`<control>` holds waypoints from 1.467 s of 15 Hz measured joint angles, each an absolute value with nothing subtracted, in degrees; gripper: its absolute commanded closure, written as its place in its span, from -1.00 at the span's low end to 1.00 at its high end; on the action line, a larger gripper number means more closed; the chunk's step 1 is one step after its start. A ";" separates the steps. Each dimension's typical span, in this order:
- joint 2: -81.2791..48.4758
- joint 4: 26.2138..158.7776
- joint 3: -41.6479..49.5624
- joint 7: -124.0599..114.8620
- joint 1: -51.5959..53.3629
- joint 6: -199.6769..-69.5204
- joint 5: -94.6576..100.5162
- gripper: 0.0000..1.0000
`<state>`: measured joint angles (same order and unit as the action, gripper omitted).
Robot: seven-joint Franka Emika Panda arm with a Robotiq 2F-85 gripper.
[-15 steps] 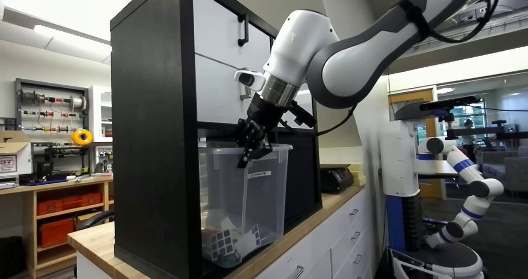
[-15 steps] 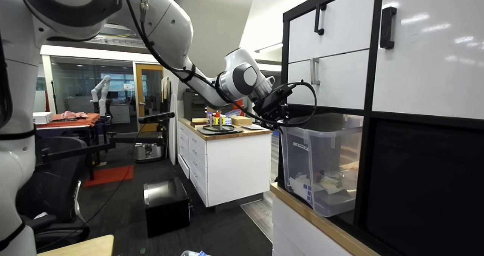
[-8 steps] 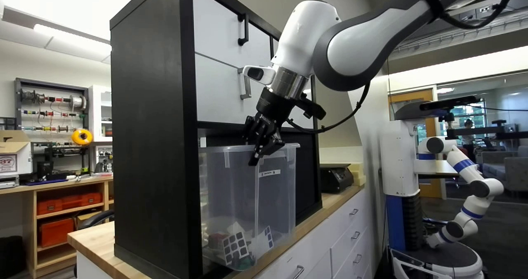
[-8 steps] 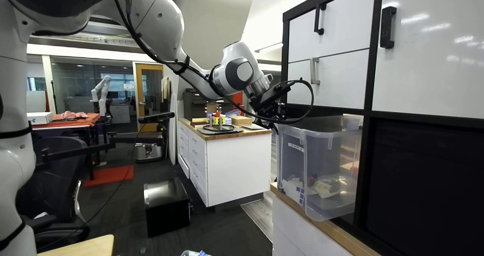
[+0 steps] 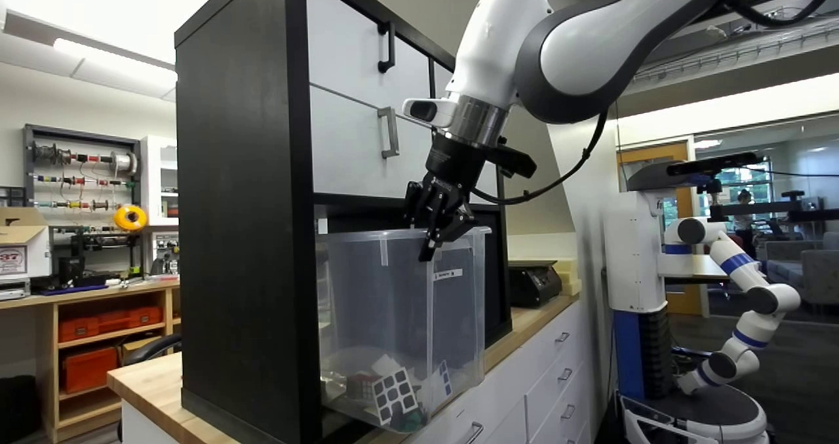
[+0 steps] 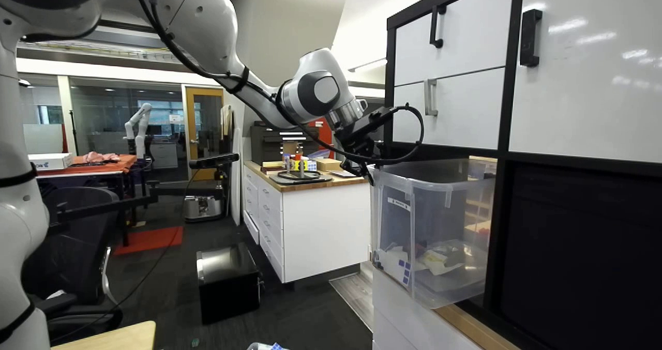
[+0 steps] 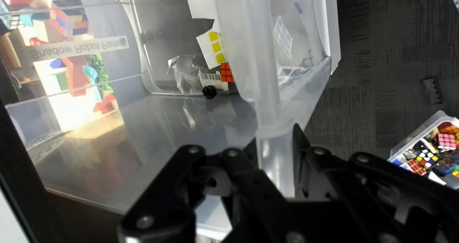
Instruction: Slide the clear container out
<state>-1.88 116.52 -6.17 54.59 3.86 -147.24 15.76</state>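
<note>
My gripper (image 7: 275,139) pinches the clear container (image 5: 377,293) by its rim.
It juts from the cabinet (image 5: 236,201), lower centre of frame.

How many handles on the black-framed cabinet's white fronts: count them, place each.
3: a black handle on the upper drawer, a grey handle on the drawer below, another black handle on the wide panel beside them, all in an exterior view. More may lie out of frame.
</note>
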 measured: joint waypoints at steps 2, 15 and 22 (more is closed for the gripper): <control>-0.63 117.59 -6.16 54.77 3.86 -147.15 15.74 -0.04; 6.29 118.32 -5.98 55.00 4.34 -136.71 11.11 -1.00; 8.49 110.97 -4.02 49.17 4.25 -117.60 5.28 -1.00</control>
